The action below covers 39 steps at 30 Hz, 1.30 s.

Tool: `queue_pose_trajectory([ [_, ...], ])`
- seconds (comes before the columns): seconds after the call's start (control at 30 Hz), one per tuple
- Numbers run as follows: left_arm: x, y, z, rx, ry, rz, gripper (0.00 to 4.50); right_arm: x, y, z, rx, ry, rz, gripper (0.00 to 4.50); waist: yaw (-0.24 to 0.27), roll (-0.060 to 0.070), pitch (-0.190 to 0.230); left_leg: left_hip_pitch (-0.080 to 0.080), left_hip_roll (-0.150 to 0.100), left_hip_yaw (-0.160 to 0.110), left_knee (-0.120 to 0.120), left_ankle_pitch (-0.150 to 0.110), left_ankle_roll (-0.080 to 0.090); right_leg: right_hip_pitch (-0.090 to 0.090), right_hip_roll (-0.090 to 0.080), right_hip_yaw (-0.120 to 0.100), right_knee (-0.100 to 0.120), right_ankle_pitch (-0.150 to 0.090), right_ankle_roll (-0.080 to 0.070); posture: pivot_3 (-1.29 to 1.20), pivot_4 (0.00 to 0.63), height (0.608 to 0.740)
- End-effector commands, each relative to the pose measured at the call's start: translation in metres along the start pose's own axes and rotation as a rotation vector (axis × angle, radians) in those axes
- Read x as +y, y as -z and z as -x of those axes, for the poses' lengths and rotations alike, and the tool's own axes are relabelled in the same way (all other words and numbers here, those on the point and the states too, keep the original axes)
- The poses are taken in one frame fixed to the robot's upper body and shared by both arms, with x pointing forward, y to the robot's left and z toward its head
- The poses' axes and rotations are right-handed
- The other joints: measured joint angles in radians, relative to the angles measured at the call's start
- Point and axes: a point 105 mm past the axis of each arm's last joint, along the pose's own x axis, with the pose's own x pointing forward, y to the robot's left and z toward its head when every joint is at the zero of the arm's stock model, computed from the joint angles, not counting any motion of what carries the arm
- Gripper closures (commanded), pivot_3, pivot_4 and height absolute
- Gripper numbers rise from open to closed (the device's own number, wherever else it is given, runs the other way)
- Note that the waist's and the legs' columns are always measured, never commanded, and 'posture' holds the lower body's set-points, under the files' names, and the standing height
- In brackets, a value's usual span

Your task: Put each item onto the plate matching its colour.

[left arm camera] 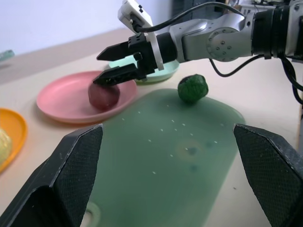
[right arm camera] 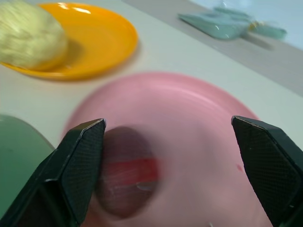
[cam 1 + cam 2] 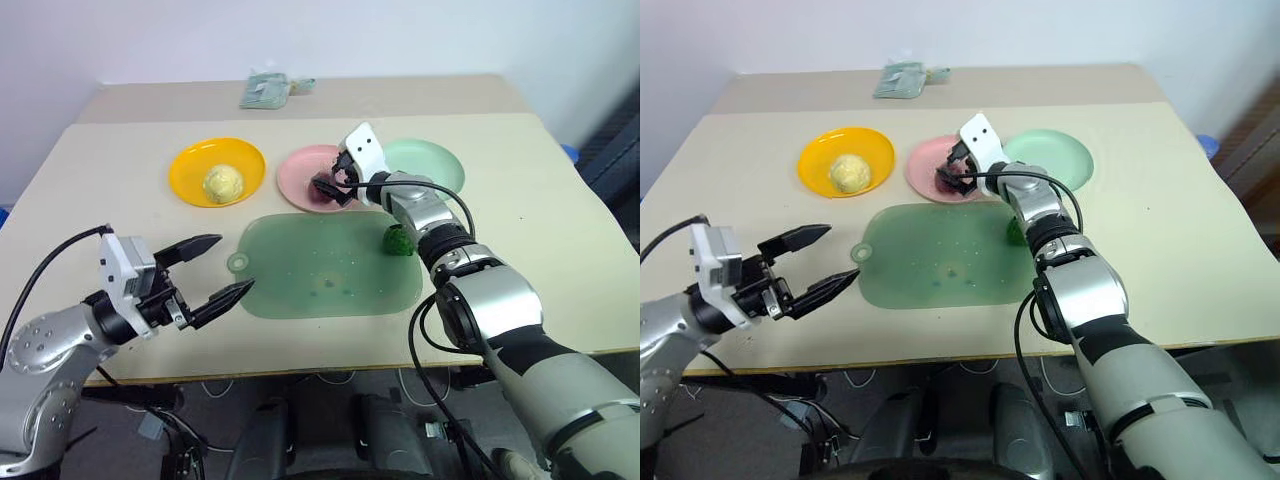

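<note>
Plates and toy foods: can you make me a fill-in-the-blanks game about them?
1. The pale yellow toy food lies on the ____ plate.
2. The maroon toy food lies on the ____ plate.
3. The dark green leafy ball rests at the edge of the translucent green ____, not on a plate.
4. The mint green plate has ____ on it.

Missing words: orange-yellow; pink; mat; nothing

A beige surface (image 3: 120, 200) is seen. Far across it, orange plate (image 3: 190, 170), pink plate (image 3: 300, 170) and green plate (image 3: 435, 165) are lined left to right; a mat (image 3: 320, 270) lies nearer, a packet (image 3: 265, 90) farthest.
</note>
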Motion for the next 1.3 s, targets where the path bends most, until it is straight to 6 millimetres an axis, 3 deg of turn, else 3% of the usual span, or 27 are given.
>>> queue_pose_trajectory([
  [0.03, -0.004, -0.014, 0.004, -0.044, -0.033, -0.042, 0.0, -0.007, -0.034, 0.0, -0.106, -0.001, 0.028, 0.02, 0.0, 0.0, 0.0, 0.0, 0.0, 0.0, 0.0, 0.0, 0.0, 0.0, 0.0, 0.0, 0.0, 0.0, 0.0, 0.0, 0.15, 0.74],
  [0.17, -0.008, -0.009, 0.004, -0.04, -0.035, -0.021, 0.0, -0.024, -0.048, 0.018, -0.167, -0.076, 0.013, 0.02, 0.004, 0.001, 0.0, 0.0, 0.0, 0.0, 0.0, 0.0, 0.0, 0.001, 0.0, 0.0, 0.0, 0.0, 0.0, 0.0, 0.15, 0.74],
  [0.33, -0.005, -0.004, -0.006, -0.05, -0.001, -0.007, 0.0, -0.042, -0.047, 0.053, -0.194, -0.176, 0.018, 0.02, 0.01, 0.001, 0.0, 0.0, 0.0, 0.0, 0.002, 0.0, 0.0, 0.002, 0.001, -0.001, 0.0, 0.0, 0.0, 0.0, 0.15, 0.74],
  [0.47, -0.006, 0.0, -0.014, -0.054, 0.047, 0.006, 0.0, -0.051, -0.036, 0.087, -0.154, -0.17, 0.034, 0.02, 0.018, 0.001, 0.0, 0.001, 0.0, 0.0, 0.002, 0.0, 0.001, 0.003, 0.001, -0.001, -0.001, 0.0, 0.0, 0.0, 0.15, 0.74],
  [0.67, -0.005, 0.002, -0.025, -0.069, 0.095, 0.022, 0.0, -0.042, -0.005, 0.132, -0.068, -0.11, -0.007, 0.02, 0.031, 0.001, 0.001, 0.001, 0.001, 0.0, 0.002, 0.0, 0.001, 0.002, 0.002, -0.001, 0.001, 0.0, 0.0, 0.0, 0.15, 0.74],
  [0.77, -0.005, 0.004, -0.027, -0.066, 0.124, 0.029, 0.0, -0.037, -0.001, 0.148, -0.055, -0.078, -0.028, 0.83, 0.031, 0.001, 0.001, 0.001, 0.001, 0.001, 0.003, 0.0, 0.001, 0.002, 0.002, -0.001, 0.0, 0.0, 0.0, 0.0, 0.15, 0.74],
  [0.8, -0.005, 0.003, -0.028, -0.066, 0.132, 0.029, 0.0, -0.034, -0.001, 0.153, -0.051, -0.078, -0.038, 1.33, 0.032, 0.001, 0.001, 0.001, 0.001, 0.001, 0.003, 0.0, 0.001, 0.002, 0.002, -0.001, 0.0, 0.0, 0.0, 0.0, 0.15, 0.74],
  [0.9, -0.002, 0.003, -0.029, -0.066, 0.14, 0.026, 0.0, -0.025, 0.0, 0.159, -0.037, -0.094, -0.067, 1.33, 0.034, 0.001, 0.001, 0.001, 0.001, 0.001, 0.004, 0.0, 0.001, 0.002, 0.003, -0.001, 0.0, 0.0, 0.0, 0.0, 0.15, 0.74],
  [1.07, -0.003, 0.003, -0.032, -0.065, 0.16, 0.028, 0.0, -0.005, 0.02, 0.167, 0.035, -0.172, -0.123, 1.33, 0.036, 0.001, 0.0, 0.001, 0.001, 0.001, 0.004, 0.0, 0.001, 0.003, 0.004, -0.001, 0.0, 0.0, 0.001, 0.0, 0.15, 0.74],
  [1.3, -0.008, 0.002, -0.031, -0.056, 0.177, 0.036, 0.0, -0.005, 0.041, 0.158, 0.061, -0.146, -0.215, 1.33, 0.034, 0.001, 0.0, 0.001, 0.001, 0.001, 0.005, 0.0, 0.002, 0.003, 0.005, -0.001, -0.001, 0.0, 0.001, 0.0, 0.15, 0.74],
])
